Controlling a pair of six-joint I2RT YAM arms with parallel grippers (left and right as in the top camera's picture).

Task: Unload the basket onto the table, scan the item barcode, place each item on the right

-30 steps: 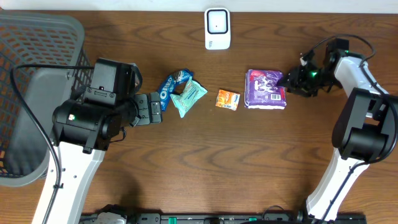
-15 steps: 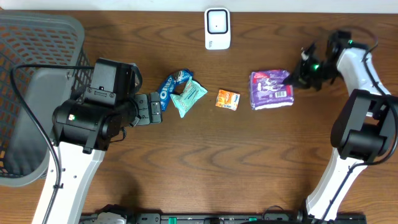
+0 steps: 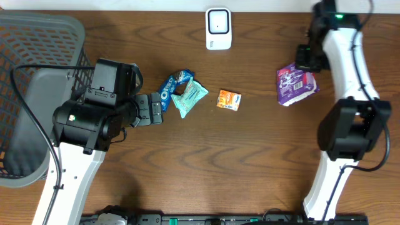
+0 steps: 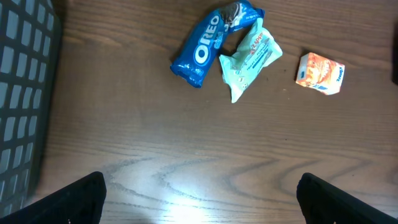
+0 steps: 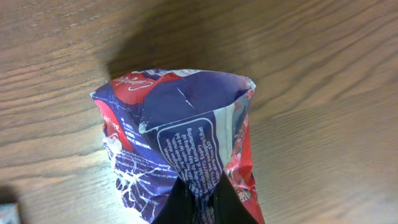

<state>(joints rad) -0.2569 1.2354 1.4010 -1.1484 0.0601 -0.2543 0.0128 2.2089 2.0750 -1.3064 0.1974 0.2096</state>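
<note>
Overhead, wood tbl (image 3: 250, 162), scanner (image 3: 219, 28), gray basket (image 3: 37, 44)

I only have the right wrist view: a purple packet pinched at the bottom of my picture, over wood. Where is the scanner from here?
Observer: The white scanner stands at the table's far edge, left of the purple packet in the overhead view, with bare wood between them.
Operator: Anything lying in that path?
Observer: No. The orange packet, mint packet and Oreo pack lie nearer the front, lower in the picture than the scanner.
Operator: And the other arm?
Observer: The left pincer is open and empty, near the Oreo pack but apart from it.
</note>
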